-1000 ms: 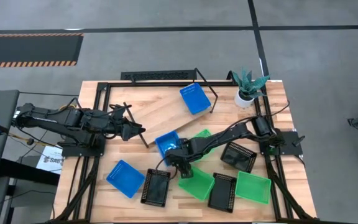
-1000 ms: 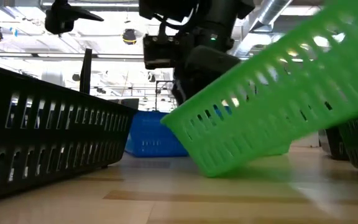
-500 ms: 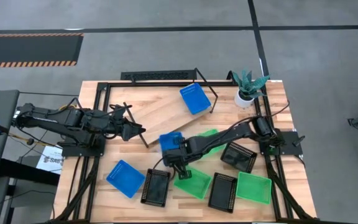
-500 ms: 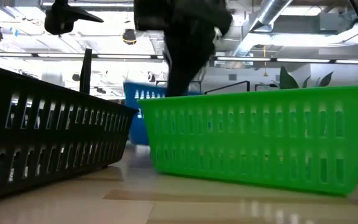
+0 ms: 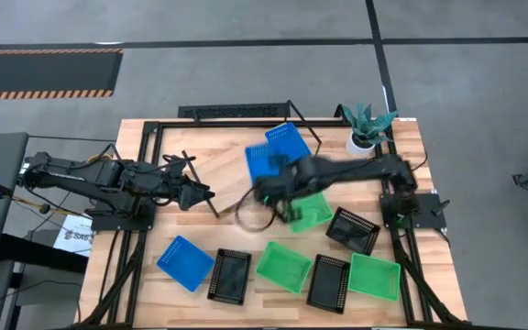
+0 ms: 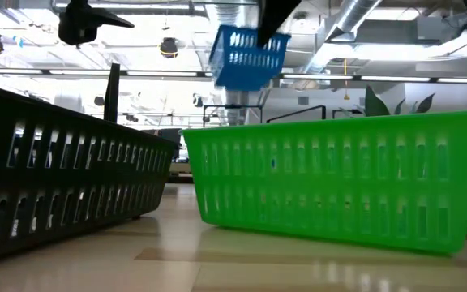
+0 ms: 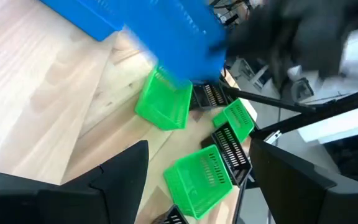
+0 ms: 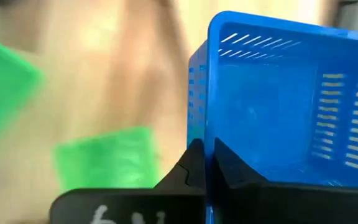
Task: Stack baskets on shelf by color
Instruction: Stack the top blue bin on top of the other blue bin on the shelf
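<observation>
My right gripper (image 5: 271,183) is shut on a blue basket (image 5: 262,160) and holds it in the air over the shelf board (image 5: 227,174); the low view shows this basket (image 6: 246,57) high above the table. A second blue basket (image 5: 288,144) lies on the shelf's far right end. Down on the tabletop rest a third blue basket (image 5: 183,262), three green ones (image 5: 284,267) (image 5: 374,276) (image 5: 306,209) and three black ones (image 5: 229,275) (image 5: 328,282) (image 5: 351,229). My left gripper (image 5: 207,192) waits open by the shelf's left end, touching nothing. My right gripper pinches one side wall of the blue basket (image 8: 199,140) near a corner, one finger (image 8: 191,165) outside the wall and the other (image 8: 229,168) inside. The basket is lifted clear of the table and hangs slightly tilted.
A white plant pot (image 5: 363,142) stands at the far right corner. Black wire end frames (image 5: 308,137) rise at the shelf's ends. Close to the low camera stand a green basket (image 6: 339,182) and a black one (image 6: 63,170).
My right gripper has lifted the blue basket off the table's middle and swung it up and toward the far edge, over the shelf. The green basket that leaned tilted against it has dropped flat onto the table.
</observation>
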You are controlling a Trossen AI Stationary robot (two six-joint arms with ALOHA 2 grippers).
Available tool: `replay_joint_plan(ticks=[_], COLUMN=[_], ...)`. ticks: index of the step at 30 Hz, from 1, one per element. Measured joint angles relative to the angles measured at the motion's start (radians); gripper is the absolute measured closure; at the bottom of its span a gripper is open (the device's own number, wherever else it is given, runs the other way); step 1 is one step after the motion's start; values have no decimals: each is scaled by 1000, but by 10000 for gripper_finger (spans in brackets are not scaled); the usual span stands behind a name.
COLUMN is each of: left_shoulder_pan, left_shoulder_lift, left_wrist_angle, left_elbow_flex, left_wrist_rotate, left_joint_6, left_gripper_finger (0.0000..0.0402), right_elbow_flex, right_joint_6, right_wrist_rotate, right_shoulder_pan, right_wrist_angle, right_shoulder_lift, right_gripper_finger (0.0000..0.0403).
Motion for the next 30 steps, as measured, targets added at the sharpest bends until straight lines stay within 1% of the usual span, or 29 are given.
replay_joint_plan(ticks=[2, 6, 8, 12, 18, 23, 26, 30], left_shoulder_pan=[0, 0, 0, 0, 0, 0, 0, 0], left_shoulder_lift=[0, 0, 0, 0, 0, 0, 0, 0], left_wrist_angle=[1, 9, 8, 8, 8, 8, 8, 8], left_elbow_flex=[0, 0, 0, 0, 0, 0, 0, 0], left_wrist_rotate=[-11, -30, -48, -106, -203, -258, -274, -280], left_joint_6=[0, -26, -28, -30, -47, -52, -61, -99], left_gripper_finger=[134, 134, 134, 134, 134, 134, 134, 134], right_elbow_flex=[-20, -67, -112, -227, -407, -529, -577, -613], right_joint_6=[-50, -178, -247, -353, -473, -565, -606, -610], right_wrist_rotate=[46, 33, -14, -146, -210, -254, -259, -305], right_shoulder_pan=[-42, -155, -220, -336, -421, -460, -489, -520], right_wrist_angle=[4, 26, 84, 209, 358, 465, 478, 482], right_shoulder_lift=[-72, -200, -260, -337, -358, -345, -345, -346], right_gripper_finger=[384, 380, 387, 395, 373, 378, 385, 384])
